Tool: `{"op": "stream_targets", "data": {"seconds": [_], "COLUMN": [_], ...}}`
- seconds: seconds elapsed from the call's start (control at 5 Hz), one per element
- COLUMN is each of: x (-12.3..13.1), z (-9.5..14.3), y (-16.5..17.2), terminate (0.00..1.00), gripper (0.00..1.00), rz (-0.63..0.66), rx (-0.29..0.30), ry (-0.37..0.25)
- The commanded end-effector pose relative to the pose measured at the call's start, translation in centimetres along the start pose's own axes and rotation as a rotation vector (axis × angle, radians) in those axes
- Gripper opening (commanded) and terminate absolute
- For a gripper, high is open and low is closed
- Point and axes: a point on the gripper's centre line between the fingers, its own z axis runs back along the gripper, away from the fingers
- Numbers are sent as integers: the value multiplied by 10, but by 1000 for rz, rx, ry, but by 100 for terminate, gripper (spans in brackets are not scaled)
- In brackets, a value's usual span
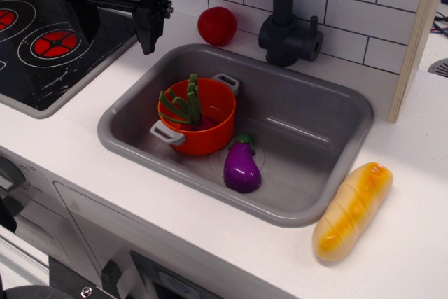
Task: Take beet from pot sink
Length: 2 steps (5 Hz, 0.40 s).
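Note:
The orange pot (199,127) with two grey handles stands in the left part of the grey sink (329,173). The beet (187,103) lies inside it: its green stalks stick up over the rim, and only a sliver of the magenta body shows low in the pot. My black gripper (115,29) hangs above the counter between the stove and the sink, up and to the left of the pot and apart from it. Its jaws look spread wide, with one finger (148,29) plain to see, and it holds nothing.
A purple eggplant (242,166) lies in the sink just right of the pot. A red tomato (217,26) sits on the counter behind the sink, beside the black faucet (287,26). A yellow bread loaf (352,209) lies right of the sink. The stove (49,43) is at the left.

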Motion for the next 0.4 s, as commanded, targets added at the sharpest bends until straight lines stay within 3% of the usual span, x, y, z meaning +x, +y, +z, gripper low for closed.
{"op": "stream_targets", "data": {"seconds": [0.0,0.2], "x": [0,1], "z": [0,-8], "y": [0,-20], "terminate": [0,0], "gripper": [100,100], "rz": [0,4], "rx": [0,-35], "ry": [0,7]}}
